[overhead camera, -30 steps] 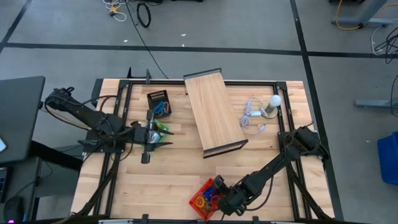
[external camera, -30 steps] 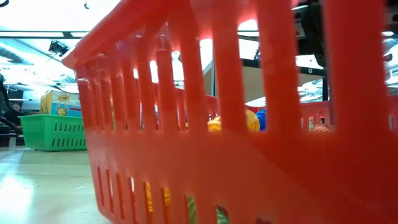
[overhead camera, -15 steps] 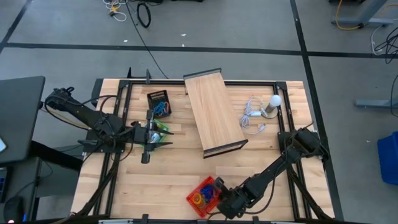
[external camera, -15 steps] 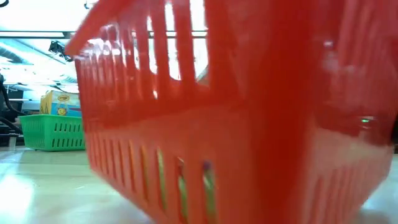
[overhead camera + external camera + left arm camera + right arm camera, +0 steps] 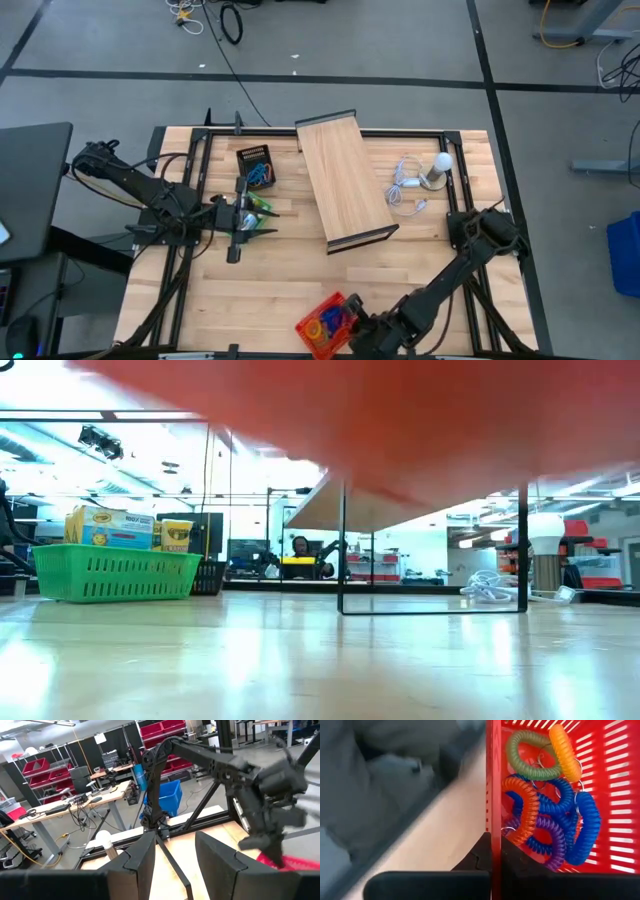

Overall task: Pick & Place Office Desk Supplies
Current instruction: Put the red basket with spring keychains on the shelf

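The long wooden stand is at upper centre of the high view. At bottom centre, the red basket [image 5: 322, 324] of coloured loops [image 5: 547, 802] is lifted, the right gripper [image 5: 356, 326] clamped shut on its rim. The left gripper [image 5: 243, 216], at middle left, has fingers parted and empty, high above the green basket [image 5: 112, 572] with crayon boxes [image 5: 110, 527].

Bright, even overhead light with ceiling glare on the desk [image 5: 300, 660]; a red basket [image 5: 400, 420] smears into motion blur.
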